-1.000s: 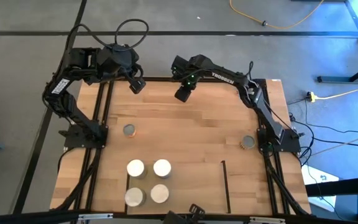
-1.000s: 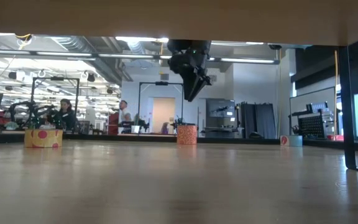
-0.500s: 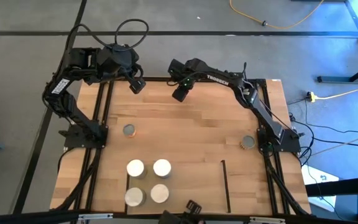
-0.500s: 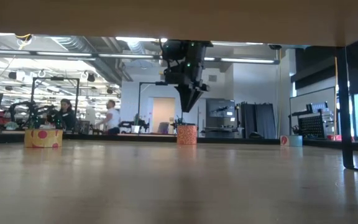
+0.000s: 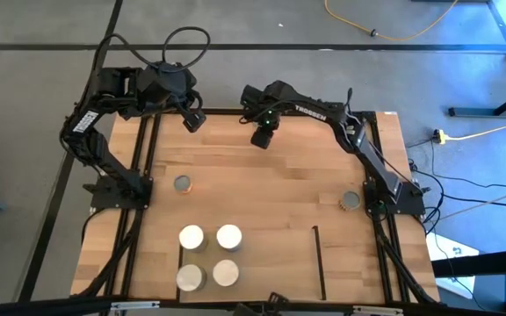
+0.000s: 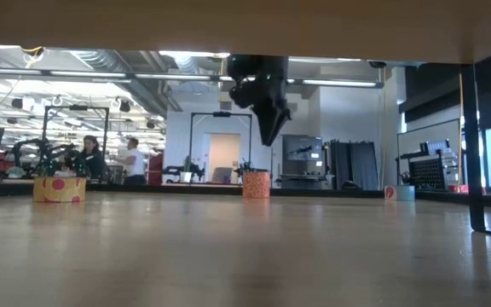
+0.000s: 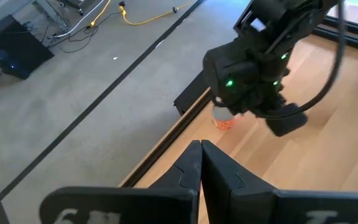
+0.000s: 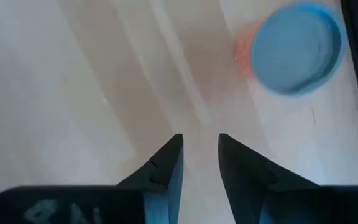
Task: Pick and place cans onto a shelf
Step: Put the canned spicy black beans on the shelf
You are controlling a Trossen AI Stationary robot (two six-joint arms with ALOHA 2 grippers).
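Observation:
My right gripper (image 5: 261, 139) hangs open near the table's far edge, pointing down. An orange-sided can (image 8: 297, 48) stands on the table just beside the spot below it, clear of the fingers. The same can (image 7: 224, 119) shows under the right arm in the left wrist view and below the gripper (image 6: 273, 138) in the low view. Several white-topped cans (image 5: 209, 254) stand upright on the shelf (image 5: 275, 259) at the near edge. A grey-topped can (image 5: 183, 183) stands at the left and another (image 5: 350, 201) at the right. My left gripper (image 5: 193, 123) waits shut, raised over the far left corner.
Thin black bars (image 5: 319, 263) edge the shelf. The black table frame (image 5: 143, 175) runs along both sides beside the arm bases. Bare wood (image 5: 271, 184) lies between the far can and the shelf. People move in the room beyond the table.
My right gripper has turned and tipped a little above the far can, its fingers now pointing more nearly straight down, and it has stayed open. A person in the room behind has walked to the left.

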